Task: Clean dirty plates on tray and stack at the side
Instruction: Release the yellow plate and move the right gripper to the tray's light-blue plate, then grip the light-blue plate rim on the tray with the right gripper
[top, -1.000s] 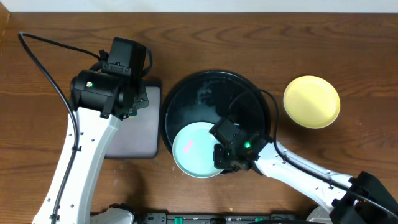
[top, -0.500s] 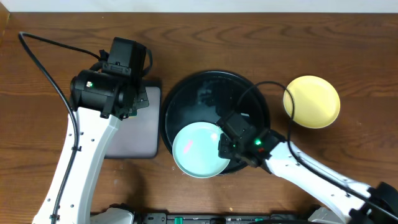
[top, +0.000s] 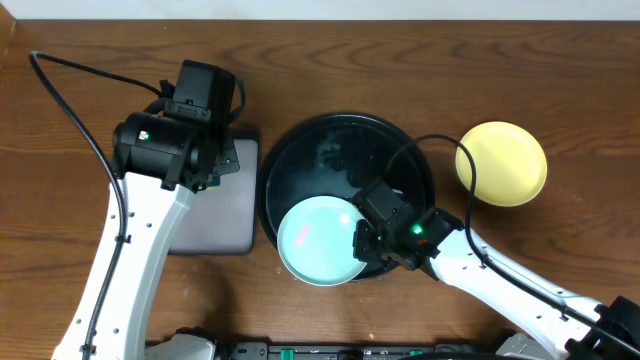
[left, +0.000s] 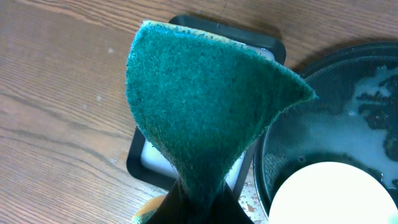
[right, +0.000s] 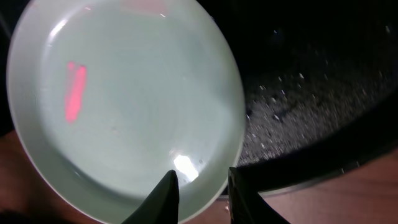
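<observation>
Right wrist view, nearest feature: your right gripper (right: 201, 179) straddles the near rim of the light mint-teal round plastic plate (right: 124, 106), one finger over the dish and the other outside it. They do not pinch the rim yet but merely bracket it, closing. The coming hold probably serves to steady the plate for scrubbing, since a pink smear (right: 74, 93) shows on it. That plate lies in the near part of the large round black tray (right: 311, 93), whose floor is wet. Farther left, your left gripper (left: 199, 210) is pressed together on a green scouring sponge (left: 205, 106), poised over the small rectangular black-rimmed tray (left: 134, 163) of pale liquid, likely for wetting. Far right, the pale yellow round plate (top: 501, 163) sits on the wooden table (top: 400, 60), apparently starting the stack.
</observation>
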